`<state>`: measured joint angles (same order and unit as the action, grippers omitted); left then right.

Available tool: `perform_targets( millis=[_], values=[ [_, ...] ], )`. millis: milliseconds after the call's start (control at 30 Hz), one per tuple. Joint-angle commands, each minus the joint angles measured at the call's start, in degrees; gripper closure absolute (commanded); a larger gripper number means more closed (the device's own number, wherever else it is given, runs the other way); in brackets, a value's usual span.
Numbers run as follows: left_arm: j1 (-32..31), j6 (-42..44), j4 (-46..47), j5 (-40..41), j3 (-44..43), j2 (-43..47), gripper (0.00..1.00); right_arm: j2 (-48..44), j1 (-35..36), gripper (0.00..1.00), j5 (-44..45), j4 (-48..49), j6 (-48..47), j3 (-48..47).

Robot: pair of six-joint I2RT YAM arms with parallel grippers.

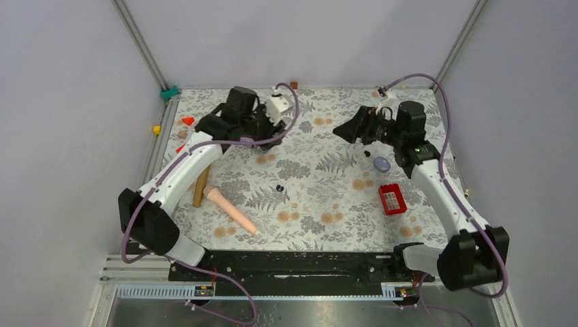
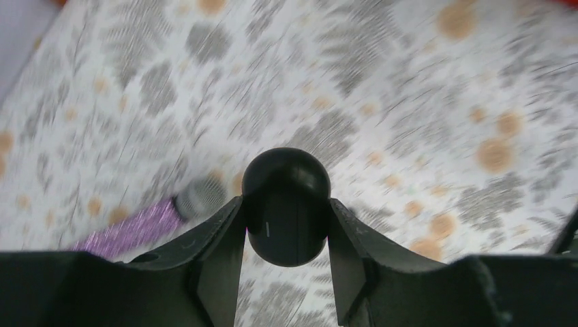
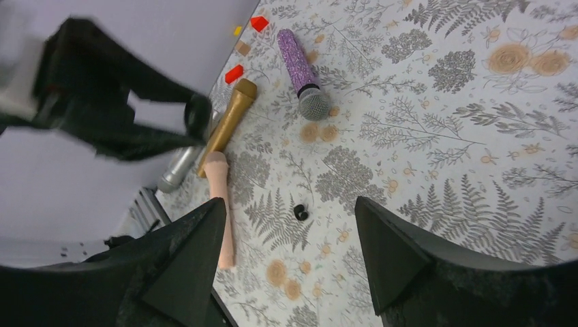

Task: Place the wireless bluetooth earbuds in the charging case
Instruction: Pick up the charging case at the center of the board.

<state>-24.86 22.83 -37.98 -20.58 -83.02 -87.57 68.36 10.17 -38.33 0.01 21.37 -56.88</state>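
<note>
My left gripper [image 2: 286, 228] is shut on the charging case [image 2: 286, 204], a smooth black rounded shell pinched between both fingers above the patterned table. In the top view the left gripper [image 1: 262, 128] hangs over the far left-centre of the table and hides the case. One black wireless bluetooth earbud lies on the table's middle, the other apart near the lilac-grey disc; the right wrist view shows the first as a tiny black bean [image 3: 300, 212]. My right gripper [image 1: 346, 129] is at the far right-centre, raised, its fingers wide open with nothing between them [image 3: 290, 203].
Near the left side lie a purple glitter microphone [image 3: 298, 61], a gold one [image 3: 228, 126], a pink one [image 1: 228, 208] and a silver one [image 3: 178, 170]. A red box [image 1: 392, 199] sits right. A lilac-grey disc [image 1: 382, 164] and the other black earbud [image 1: 366, 153] lie below the right gripper.
</note>
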Motion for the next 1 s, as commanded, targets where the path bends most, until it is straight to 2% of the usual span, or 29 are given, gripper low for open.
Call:
perform_targets(
  millis=[0, 100, 233, 533, 767, 967],
  values=[
    [-8.7, -5.9, 5.8, 1.7, -0.5, 1.7, 0.62, 4.8, 1.4, 0.24, 1.6, 9.5, 12.5, -4.1],
    [-12.4, -6.9, 7.2, 4.0, -0.4, 0.8, 0.62, 6.6, 2.6, 0.27, 1.7, 14.1, 17.4, -1.9],
    [-13.6, -9.9, 7.1, 3.6, -2.3, -0.9, 0.62, 7.1, 4.7, 0.3, 1.1, 15.0, 17.8, 0.2],
    [-15.5, -13.7, 7.3, 3.3, -3.0, -1.9, 0.63, 9.1, 10.1, 0.36, 2.5, 12.2, 15.1, -0.2],
    [-16.0, -14.3, 7.6, 3.3, -2.5, -1.6, 0.63, 11.5, 12.8, 0.37, 2.8, 9.5, 13.4, -1.0],
    [-16.1, -14.3, 7.7, 4.0, -2.4, -1.7, 0.63, 12.1, 14.9, 0.42, 1.9, 6.4, 11.3, -2.7]
  ],
)
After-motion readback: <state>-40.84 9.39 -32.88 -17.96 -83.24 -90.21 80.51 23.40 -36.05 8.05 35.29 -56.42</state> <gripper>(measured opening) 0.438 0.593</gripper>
